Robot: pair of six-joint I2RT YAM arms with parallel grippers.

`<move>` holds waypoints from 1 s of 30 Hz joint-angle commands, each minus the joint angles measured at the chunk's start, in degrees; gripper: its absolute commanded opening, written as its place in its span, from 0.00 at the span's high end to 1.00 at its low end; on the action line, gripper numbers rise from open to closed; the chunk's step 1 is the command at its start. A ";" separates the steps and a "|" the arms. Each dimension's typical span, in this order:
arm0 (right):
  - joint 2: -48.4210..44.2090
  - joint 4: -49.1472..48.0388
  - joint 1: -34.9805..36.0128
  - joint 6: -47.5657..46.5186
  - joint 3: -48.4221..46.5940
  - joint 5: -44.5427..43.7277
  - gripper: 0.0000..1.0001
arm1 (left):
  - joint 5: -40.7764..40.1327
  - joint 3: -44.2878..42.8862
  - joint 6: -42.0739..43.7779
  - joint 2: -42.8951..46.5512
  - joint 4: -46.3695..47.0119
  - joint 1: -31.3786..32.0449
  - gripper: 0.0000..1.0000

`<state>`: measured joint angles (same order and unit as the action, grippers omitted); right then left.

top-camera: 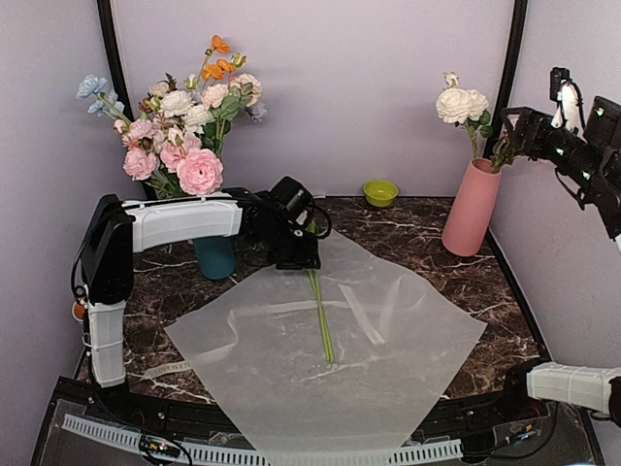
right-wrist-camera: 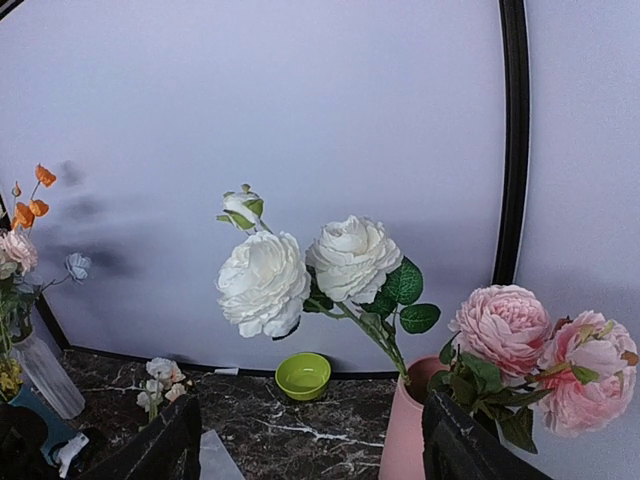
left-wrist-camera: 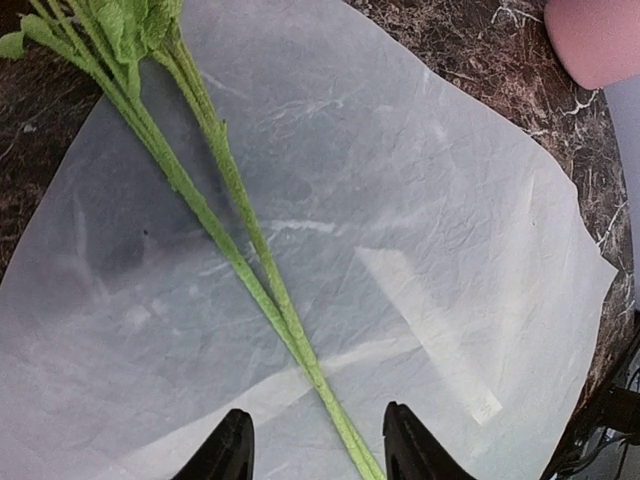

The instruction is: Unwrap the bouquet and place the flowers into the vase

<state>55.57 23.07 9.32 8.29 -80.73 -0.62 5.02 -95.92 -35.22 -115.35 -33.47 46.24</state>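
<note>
Only left wrist view separates two stems (left-wrist-camera: 240,250) converging on paper (left-wrist-camera: 450,200).

A green bowl (top-camera: 380,192) and a teal vase (top-camera: 215,258) of mixed blooms (top-camera: 179,146) stand on the dark marble table (top-camera: 417,233).

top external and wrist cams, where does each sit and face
Top external: high behind the bases, looking down on the dark marble table; left arm, right arm.
Left wrist: low, facing down at thin green stems on the cream translucent paper sheet; left gripper.
Right wrist: raised, facing the rear wall past white flowers in the tall salmon-pink vase; right gripper.
Shared: small lime-green bowl, in top external and right wrist.
</note>
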 commanded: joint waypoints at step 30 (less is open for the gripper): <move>0.19 0.98 -0.31 0.32 3.19 3.80 0.25 | -2.11 -16.37 0.38 -17.81 -1.87 -1.06 0.68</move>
<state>54.57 26.94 9.32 10.20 -75.85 1.80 1.83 -110.67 -34.81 -132.77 -35.92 45.52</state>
